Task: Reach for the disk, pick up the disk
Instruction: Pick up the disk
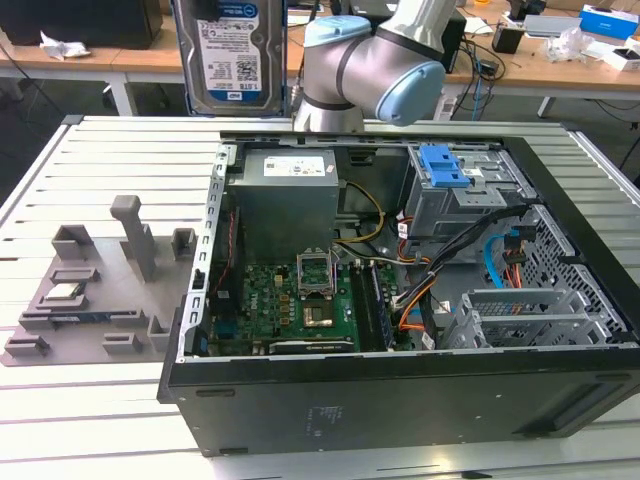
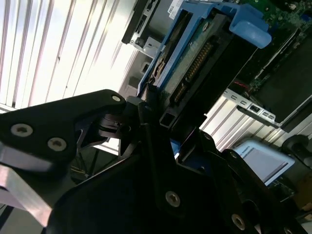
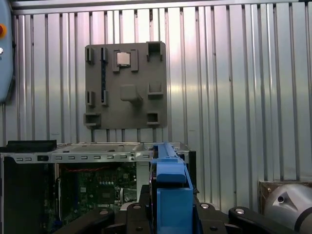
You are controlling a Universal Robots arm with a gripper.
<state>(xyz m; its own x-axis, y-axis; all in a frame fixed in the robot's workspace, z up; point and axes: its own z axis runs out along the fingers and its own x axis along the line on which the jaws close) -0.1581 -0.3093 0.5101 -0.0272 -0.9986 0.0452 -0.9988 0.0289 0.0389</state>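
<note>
Disk [image 1: 228, 50] hangs upright, label outward, at eleven o'clock from the open computer case [image 1: 400, 400] in the exterior view, its upper edge cut off by the frame. In the second wrist view the gripper [image 2: 157, 108] is clamped tight on the disk's blue-railed connector end, and the label is hidden there. A grey parts tray [image 1: 110, 290] lies at nine o'clock of the case.
</note>
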